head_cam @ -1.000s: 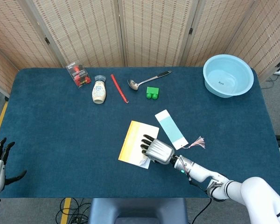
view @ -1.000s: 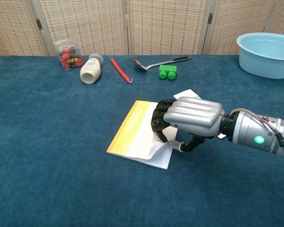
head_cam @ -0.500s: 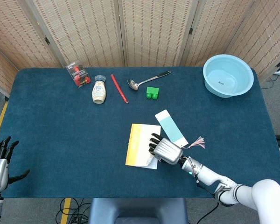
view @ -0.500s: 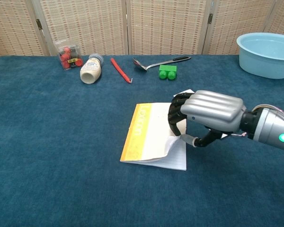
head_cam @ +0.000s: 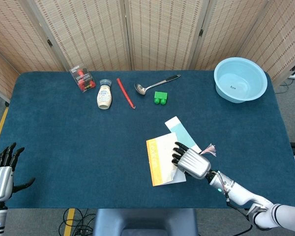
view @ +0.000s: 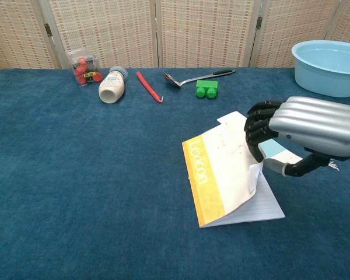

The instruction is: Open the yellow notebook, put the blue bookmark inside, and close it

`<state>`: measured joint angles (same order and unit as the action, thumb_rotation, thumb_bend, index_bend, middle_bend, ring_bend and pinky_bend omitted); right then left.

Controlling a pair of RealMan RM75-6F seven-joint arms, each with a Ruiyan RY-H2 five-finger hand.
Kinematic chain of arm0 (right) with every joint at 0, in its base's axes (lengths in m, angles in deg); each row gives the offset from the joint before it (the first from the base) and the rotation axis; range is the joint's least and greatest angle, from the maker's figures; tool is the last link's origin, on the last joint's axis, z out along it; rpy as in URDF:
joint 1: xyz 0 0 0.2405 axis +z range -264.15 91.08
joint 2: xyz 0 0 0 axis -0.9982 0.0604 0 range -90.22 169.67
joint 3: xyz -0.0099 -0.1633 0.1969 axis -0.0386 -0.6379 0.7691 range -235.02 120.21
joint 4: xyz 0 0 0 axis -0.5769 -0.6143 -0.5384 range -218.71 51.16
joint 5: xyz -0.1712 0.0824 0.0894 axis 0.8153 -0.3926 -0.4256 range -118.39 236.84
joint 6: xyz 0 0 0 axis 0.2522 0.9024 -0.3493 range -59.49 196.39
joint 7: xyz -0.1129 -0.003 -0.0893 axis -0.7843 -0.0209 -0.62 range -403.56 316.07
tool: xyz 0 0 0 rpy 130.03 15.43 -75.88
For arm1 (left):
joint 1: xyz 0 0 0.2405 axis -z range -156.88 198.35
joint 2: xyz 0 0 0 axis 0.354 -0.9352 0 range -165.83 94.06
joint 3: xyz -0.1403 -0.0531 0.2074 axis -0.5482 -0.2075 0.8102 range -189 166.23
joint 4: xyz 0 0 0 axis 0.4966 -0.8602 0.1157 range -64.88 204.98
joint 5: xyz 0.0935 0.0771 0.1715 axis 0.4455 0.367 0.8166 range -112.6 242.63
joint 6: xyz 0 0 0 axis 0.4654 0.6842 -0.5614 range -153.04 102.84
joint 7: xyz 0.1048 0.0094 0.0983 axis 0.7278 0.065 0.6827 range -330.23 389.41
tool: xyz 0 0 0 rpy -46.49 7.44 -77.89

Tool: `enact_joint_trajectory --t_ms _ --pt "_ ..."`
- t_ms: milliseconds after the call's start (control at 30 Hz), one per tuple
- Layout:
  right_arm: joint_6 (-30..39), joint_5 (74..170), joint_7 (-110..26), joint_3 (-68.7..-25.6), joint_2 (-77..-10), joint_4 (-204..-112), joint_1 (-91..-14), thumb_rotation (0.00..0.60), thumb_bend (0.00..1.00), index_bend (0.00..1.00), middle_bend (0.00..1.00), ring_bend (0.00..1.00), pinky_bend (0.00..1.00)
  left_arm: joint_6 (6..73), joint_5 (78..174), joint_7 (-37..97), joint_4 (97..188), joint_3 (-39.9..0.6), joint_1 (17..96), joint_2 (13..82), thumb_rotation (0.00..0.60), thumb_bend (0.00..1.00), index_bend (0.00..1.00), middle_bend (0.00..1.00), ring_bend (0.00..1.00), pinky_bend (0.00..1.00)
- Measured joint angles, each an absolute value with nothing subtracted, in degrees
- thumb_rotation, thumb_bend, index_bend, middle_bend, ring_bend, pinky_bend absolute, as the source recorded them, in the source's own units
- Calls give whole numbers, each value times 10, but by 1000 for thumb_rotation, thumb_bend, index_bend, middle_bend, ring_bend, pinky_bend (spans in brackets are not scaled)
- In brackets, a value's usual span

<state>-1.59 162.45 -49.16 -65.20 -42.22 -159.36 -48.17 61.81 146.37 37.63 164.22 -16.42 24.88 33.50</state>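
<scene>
Pinching the lifted cover edge of the yellow notebook (view: 221, 175), the right hand (view: 306, 131) is seen near the table's (head_cam: 64, 142) front – the blue bookmark (head_cam: 182, 132) is partly overlapped by the notebook; the left hand (head_cam: 2, 172) is held open, fingers apart

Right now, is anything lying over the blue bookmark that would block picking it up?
Yes. The yellow notebook overlaps the blue bookmark along its middle, and the right hand, lifting the cover, sits over the bookmark too.
</scene>
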Motion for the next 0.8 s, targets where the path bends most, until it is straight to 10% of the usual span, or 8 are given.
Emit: enact_joint_trajectory --t_ms 800 --pt "67 1704 -458 -571 -498 -1565 -316 600 447 706 440 253 164 626 1463 368 1644 -155 235 324 600 66 155 46 43 145"
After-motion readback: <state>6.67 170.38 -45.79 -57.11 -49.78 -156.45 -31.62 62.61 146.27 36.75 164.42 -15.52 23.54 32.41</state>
